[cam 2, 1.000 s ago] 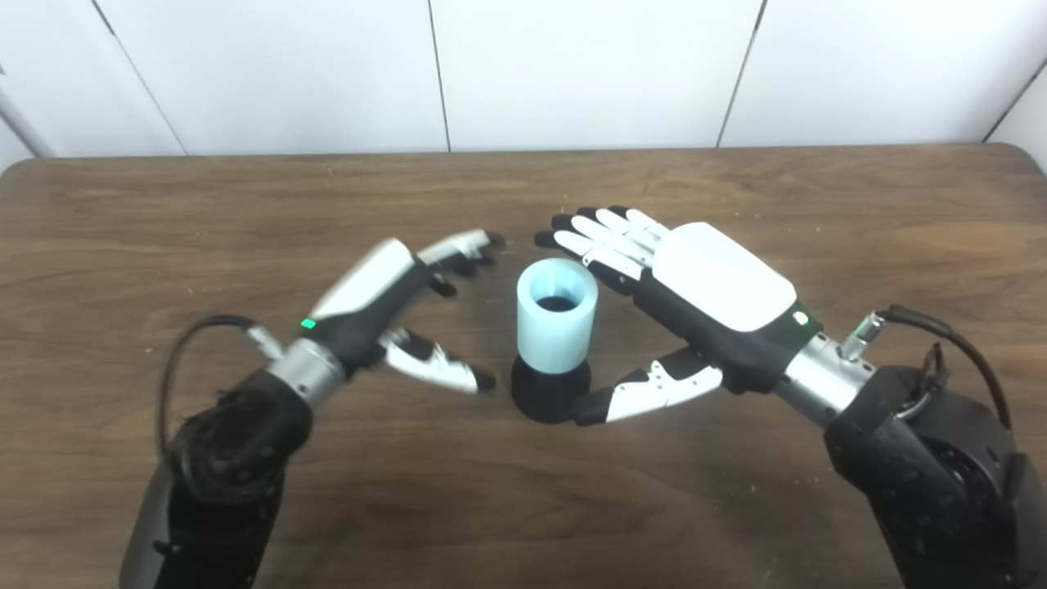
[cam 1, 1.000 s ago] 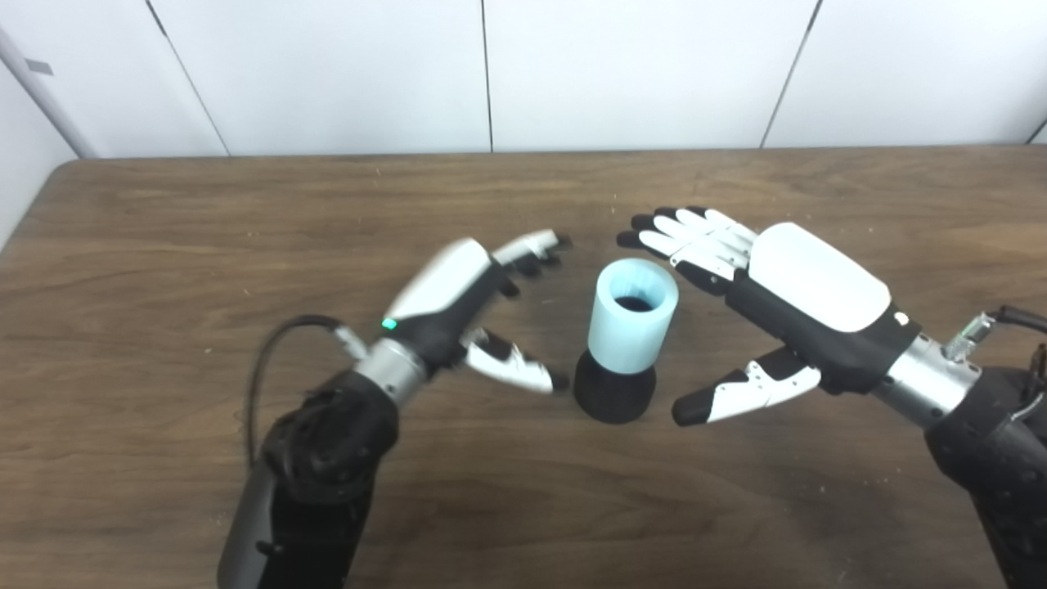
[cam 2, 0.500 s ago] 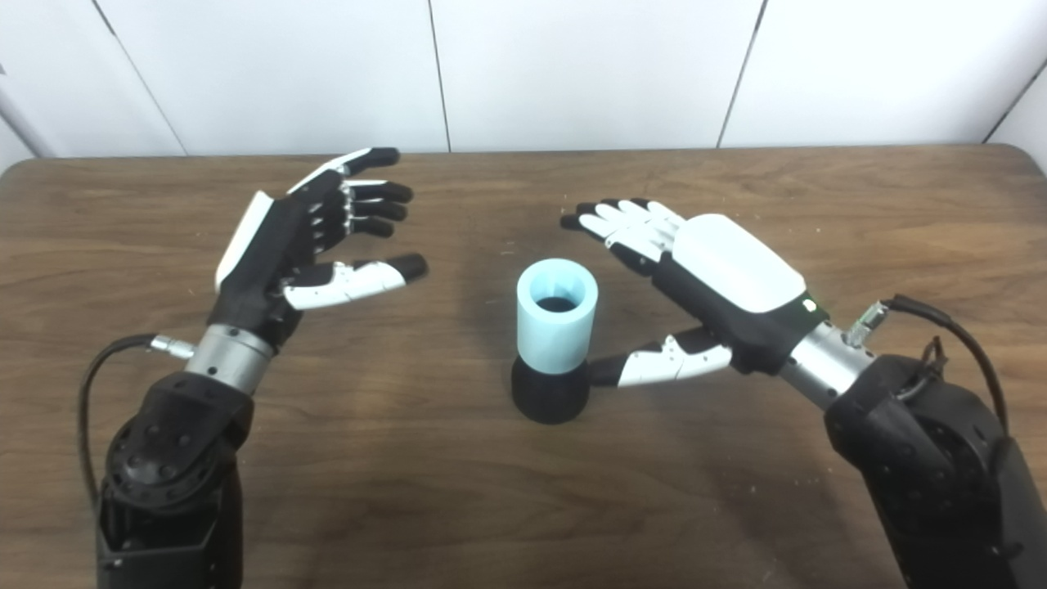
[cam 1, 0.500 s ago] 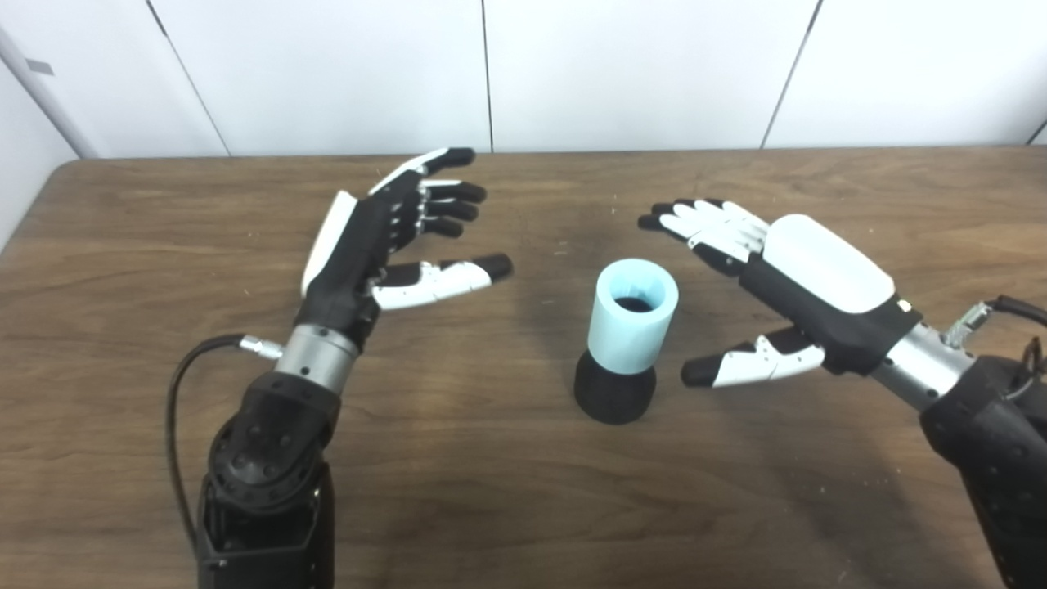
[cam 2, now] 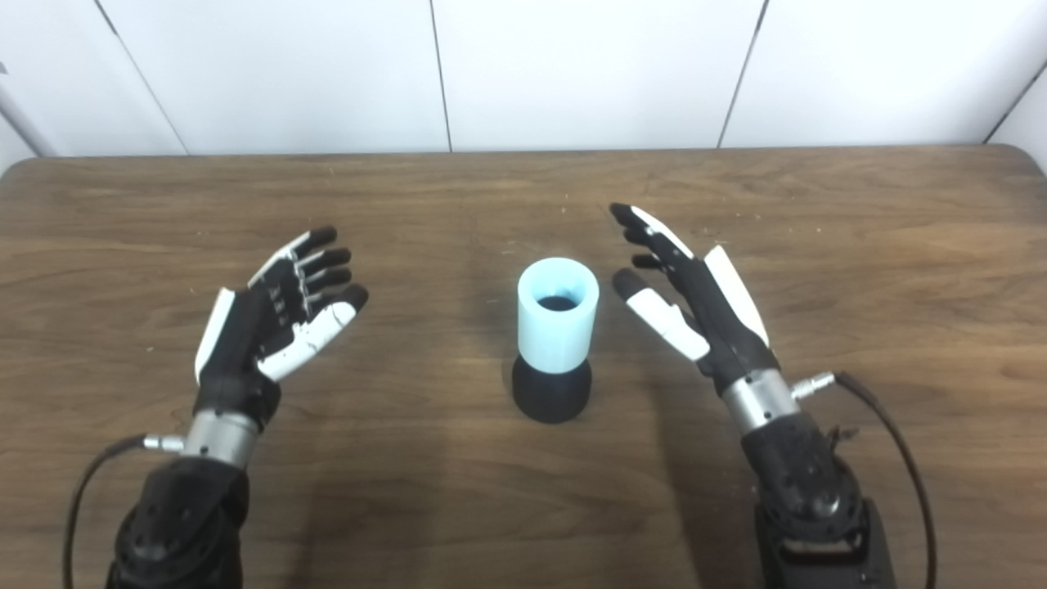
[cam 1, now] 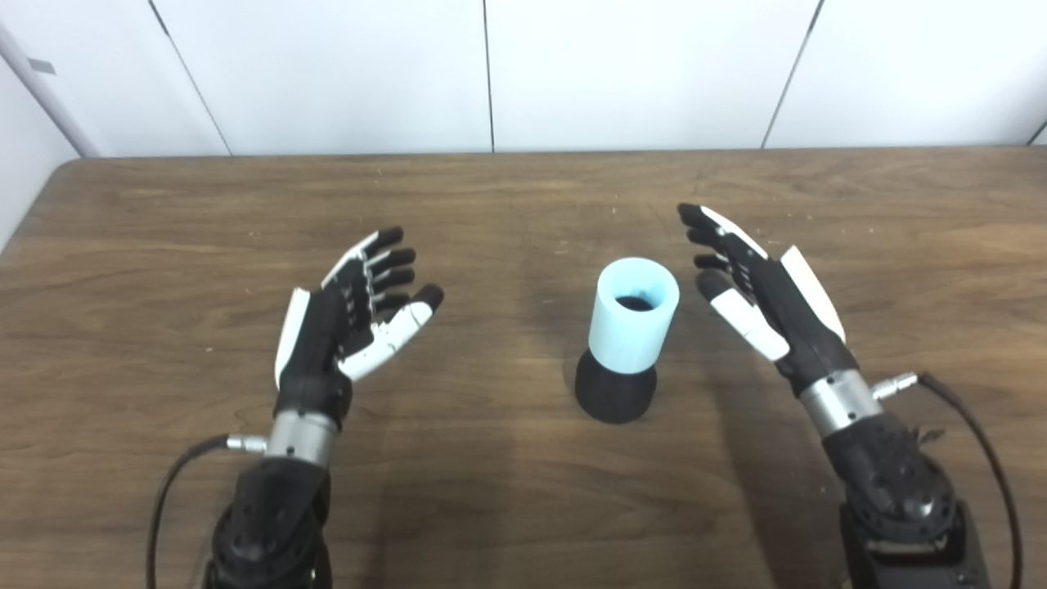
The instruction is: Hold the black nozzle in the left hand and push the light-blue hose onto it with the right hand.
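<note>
The black nozzle (cam 1: 614, 397) stands upright on its wide base on the wooden table (cam 1: 523, 491), near the table's middle, and serves as the reference point. The light-blue hose (cam 1: 635, 325), a short thick-walled sleeve, sits upright on top of the nozzle, its lower end covering the nozzle's upper part and its open mouth facing up; a dark interior shows through the opening. The left hand (cam 1: 348, 327) is to the left of the nozzle and well apart from it, released, holding nothing, with palm turned inward toward the nozzle and fingers (cam 1: 384, 258) spread and pointing away from the robot. The right hand (cam 1: 765, 307) is to the right of the nozzle, nearer than the left hand but not touching hose or nozzle; it is also released and empty, palm facing the hose, fingers extended, thumb (cam 1: 740, 315) angled toward the sleeve. A cable (cam 1: 969, 413) leaves the right wrist; another cable (cam 1: 176, 470) leaves the left wrist. White wall panels (cam 1: 523, 74) rise behind the table, beyond the nozzle
</note>
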You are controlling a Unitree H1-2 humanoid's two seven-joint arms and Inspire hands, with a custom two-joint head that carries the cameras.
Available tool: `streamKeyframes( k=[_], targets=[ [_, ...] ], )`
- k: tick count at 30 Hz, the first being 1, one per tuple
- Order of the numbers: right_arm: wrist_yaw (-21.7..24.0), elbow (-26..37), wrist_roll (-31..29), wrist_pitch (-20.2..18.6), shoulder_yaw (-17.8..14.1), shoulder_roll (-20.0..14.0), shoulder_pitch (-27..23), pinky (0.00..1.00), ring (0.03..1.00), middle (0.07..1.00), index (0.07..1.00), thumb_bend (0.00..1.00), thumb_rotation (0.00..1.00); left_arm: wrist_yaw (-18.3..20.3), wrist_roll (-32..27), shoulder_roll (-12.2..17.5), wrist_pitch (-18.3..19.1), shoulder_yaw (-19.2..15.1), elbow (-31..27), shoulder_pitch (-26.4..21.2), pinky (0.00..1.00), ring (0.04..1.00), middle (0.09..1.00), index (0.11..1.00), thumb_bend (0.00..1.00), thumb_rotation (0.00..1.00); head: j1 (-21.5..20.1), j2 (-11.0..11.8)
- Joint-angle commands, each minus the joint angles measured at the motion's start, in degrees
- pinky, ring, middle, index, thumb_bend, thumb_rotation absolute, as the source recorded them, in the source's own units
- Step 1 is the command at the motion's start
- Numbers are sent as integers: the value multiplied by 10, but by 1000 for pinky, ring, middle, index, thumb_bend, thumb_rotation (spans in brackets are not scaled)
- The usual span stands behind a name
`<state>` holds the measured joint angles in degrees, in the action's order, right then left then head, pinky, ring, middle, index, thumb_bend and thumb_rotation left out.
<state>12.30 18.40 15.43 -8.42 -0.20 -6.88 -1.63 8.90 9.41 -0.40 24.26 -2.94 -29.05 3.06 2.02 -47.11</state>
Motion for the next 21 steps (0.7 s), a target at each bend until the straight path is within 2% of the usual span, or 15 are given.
streamKeyframes(
  k=[1,7,10,12,14,21],
  targets=[
    [-14,2,-39,16,-10,8,-5,821,898,904,900,416,1000,-14,-8,3,-24,0,7,1,761,808,825,807,412,432,1,0],
    [-25,-18,-105,-18,-27,25,10,864,913,903,884,436,1000,-36,4,11,-74,12,48,28,766,815,840,807,355,556,1,1],
    [-33,-21,-116,-22,-25,27,15,877,920,904,885,442,1000,-44,1,14,-99,13,66,36,758,814,842,809,341,577,1,2],
    [-39,-26,-117,-14,-23,28,23,882,923,908,888,449,1000,-49,-6,15,-126,11,85,42,755,813,840,812,333,599,2,3],
    [-43,-32,-123,-4,-25,27,31,885,925,910,894,447,1000,-50,-14,16,-150,9,105,46,756,820,846,823,337,662,3,3],
    [-55,-75,-142,51,-35,19,47,891,923,907,900,465,1000,-55,-30,23,-198,5,123,53,792,860,879,859,337,763,8,9]
  ],
)
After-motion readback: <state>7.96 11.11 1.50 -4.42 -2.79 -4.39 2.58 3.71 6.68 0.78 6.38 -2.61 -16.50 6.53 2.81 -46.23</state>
